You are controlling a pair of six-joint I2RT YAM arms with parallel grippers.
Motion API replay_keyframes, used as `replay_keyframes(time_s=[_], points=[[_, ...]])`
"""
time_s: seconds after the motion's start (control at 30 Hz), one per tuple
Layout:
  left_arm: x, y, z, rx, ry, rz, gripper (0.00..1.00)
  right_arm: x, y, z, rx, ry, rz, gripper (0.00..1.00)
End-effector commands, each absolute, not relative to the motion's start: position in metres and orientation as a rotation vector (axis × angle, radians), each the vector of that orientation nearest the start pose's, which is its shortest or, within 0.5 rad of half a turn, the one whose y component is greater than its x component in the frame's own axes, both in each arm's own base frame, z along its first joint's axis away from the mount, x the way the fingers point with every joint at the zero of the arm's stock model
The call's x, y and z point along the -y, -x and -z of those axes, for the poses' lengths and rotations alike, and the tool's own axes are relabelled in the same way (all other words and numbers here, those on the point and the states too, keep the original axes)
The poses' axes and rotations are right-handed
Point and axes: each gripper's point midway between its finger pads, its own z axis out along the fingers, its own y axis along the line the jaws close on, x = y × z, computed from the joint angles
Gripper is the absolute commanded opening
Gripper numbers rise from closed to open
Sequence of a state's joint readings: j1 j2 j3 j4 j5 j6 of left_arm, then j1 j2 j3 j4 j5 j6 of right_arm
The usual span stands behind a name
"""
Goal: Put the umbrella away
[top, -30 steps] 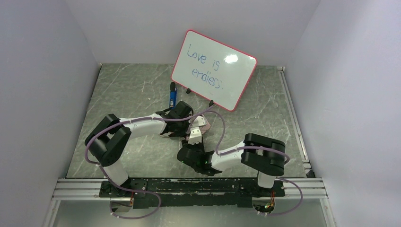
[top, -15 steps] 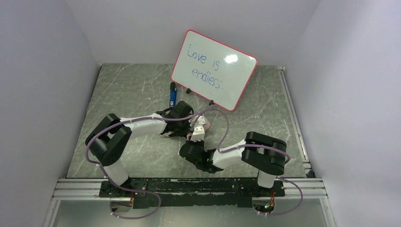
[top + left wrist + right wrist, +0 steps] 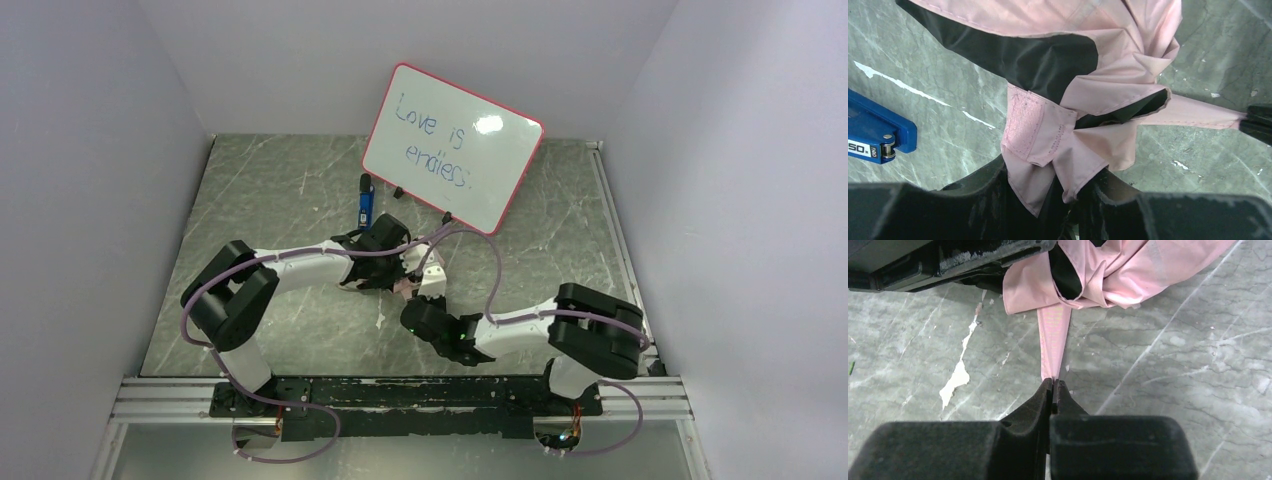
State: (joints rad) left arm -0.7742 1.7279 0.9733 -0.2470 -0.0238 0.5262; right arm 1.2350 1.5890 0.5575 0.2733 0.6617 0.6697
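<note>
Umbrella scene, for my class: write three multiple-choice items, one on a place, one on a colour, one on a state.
1. Where does the whiteboard stand?
A. at the far end of the table
B. between the arm bases
C. on the left arm

2. What colour is the strap of the umbrella?
A. blue
B. green
C. pink

3. How are the right fingers?
A. wide open
B. shut on the strap
C. shut on the whiteboard

Answers:
1 A: the top view shows it propped at the back.
2 C: the right wrist view shows it pale pink.
3 B: they meet with the strap pinched between them.
</note>
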Motion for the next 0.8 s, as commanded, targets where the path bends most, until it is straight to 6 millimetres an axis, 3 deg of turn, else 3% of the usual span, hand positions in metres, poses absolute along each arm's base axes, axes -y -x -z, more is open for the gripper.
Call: replay_keyframes(time_s=[0.0,0.3,0.5,0.77], points=[[0.204,-0.276,0.025,-2.218,-1.621,-0.122,0.05,-0.269,-0.164,0.007,-2.276,0.468,-0.254,0.00],[0.201,-0.282,0.023,-2.227,-1.572,-0.167,0.05,-0.252,-0.132,0.023,-2.397,0.439,-0.367,0.00],[0.200,-0.284,0.023,-2.232,-1.543,-0.183,0.05,-0.253,-0.109,0.029,-2.437,0.462,-0.428,0.00],[0.203,-0.276,0.026,-2.220,-1.598,-0.148,0.05,-0.259,-0.103,0.021,-2.410,0.478,-0.502,0.00]])
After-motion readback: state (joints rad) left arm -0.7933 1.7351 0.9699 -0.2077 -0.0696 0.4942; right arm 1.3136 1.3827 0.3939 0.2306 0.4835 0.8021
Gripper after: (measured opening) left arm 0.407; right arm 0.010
